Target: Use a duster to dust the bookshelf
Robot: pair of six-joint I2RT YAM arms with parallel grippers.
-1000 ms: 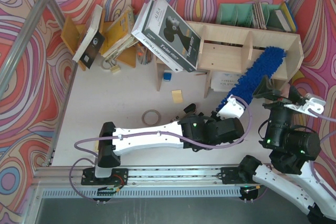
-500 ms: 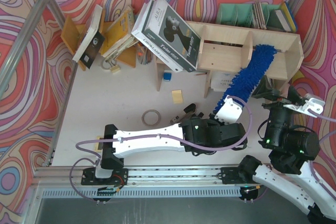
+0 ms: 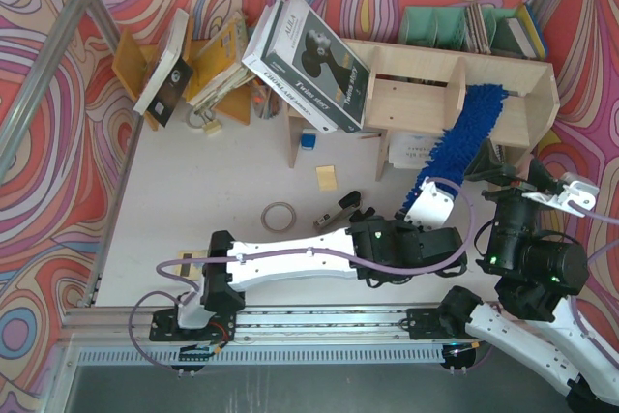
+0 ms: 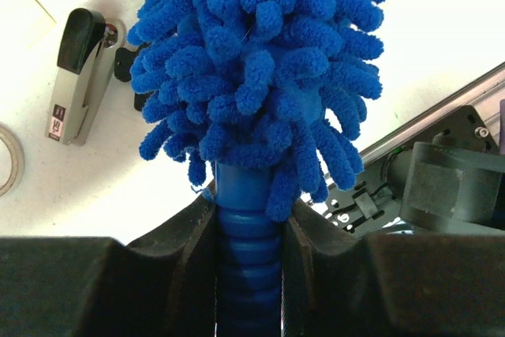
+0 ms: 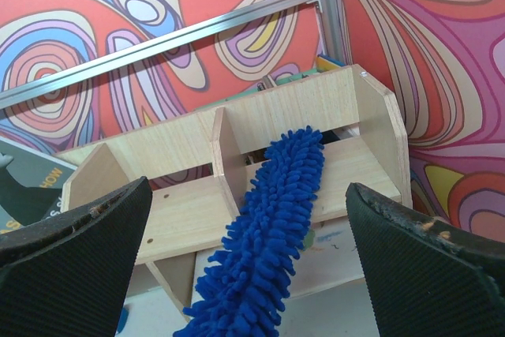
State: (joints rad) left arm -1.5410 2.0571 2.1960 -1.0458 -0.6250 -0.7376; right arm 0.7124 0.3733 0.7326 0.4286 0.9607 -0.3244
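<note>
The duster (image 3: 462, 137) is a fluffy bright-blue head on a ribbed blue handle. My left gripper (image 3: 427, 208) is shut on that handle, and the left wrist view shows the jaws (image 4: 248, 222) pressed on both sides below the duster head (image 4: 252, 69). The head slants up into the right compartment of the pale plywood bookshelf (image 3: 416, 94), its tip lying on the shelf board beside a divider. In the right wrist view the duster (image 5: 268, 234) lies across the bookshelf (image 5: 181, 211). My right gripper (image 3: 527, 181) hangs open just right of the duster, holding nothing (image 5: 246, 195).
A large boxed book (image 3: 309, 60) leans on the bookshelf's left end. An orange-brown rack of tilted books (image 3: 193, 65) stands at the back left. A stapler (image 3: 334, 215), a tape ring (image 3: 280, 215), a yellow note (image 3: 326, 177) and a blue cube (image 3: 308, 140) lie on the table. Green file holders (image 3: 455, 26) stand behind the shelf.
The left arm has shifted right along the table. The duster's tip has swung left from the compartment's right part toward the divider. The right arm has not moved.
</note>
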